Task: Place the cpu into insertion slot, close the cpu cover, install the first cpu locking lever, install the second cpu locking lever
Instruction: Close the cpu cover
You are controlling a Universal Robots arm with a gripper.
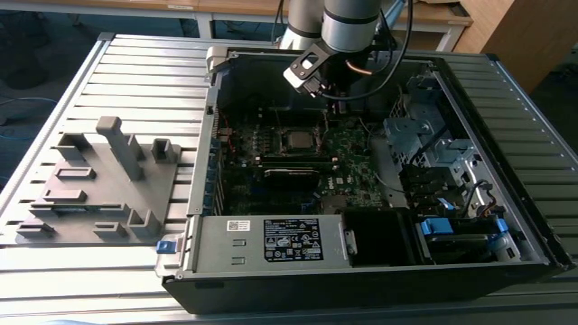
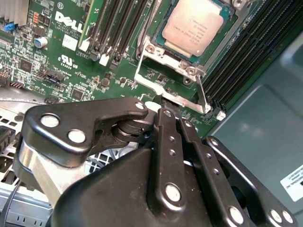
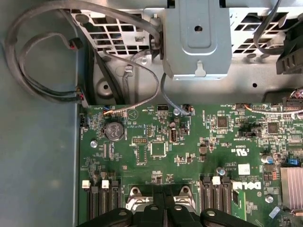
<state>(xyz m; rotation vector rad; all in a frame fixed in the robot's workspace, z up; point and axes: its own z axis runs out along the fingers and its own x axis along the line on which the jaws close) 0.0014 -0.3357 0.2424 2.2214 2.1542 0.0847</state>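
Gripper (image 2: 171, 117) sat low inside the open computer case (image 1: 361, 274), just beside the near edge of the socket. Its fingers (image 2: 165, 142) were drawn narrow, close together in both wrist views, and I could make out nothing between them. The tips sat at or on a silvery bracket (image 2: 165, 92) next to the socket, but contact was not certain.

The cpu (image 2: 194, 26) lay flat and square in the insertion slot (image 2: 150, 47), grey top up, on the motherboard (image 3: 156, 151). The case stood on the slatted table (image 1: 135, 68).

Handling, my judgement:
- The chip is light and stiff, but its underside and the socket contacts are fragile. Take it by the edges only, and never drag it.
- The wire locking lever (image 2: 202, 94) beside the socket looked thin, springy and slick. The bent free end seems the best place to hold it, and it is likely to slip off smooth fingers.

Not resolved:
- The far side of the socket was cut off in the second wrist view.
- I could not tell whether the cpu cover lay down over the chip.
- I could make out only one lever with confidence, and could not tell whether it was latched.
- The gripper's own linkage hid the spot under the fingertips.
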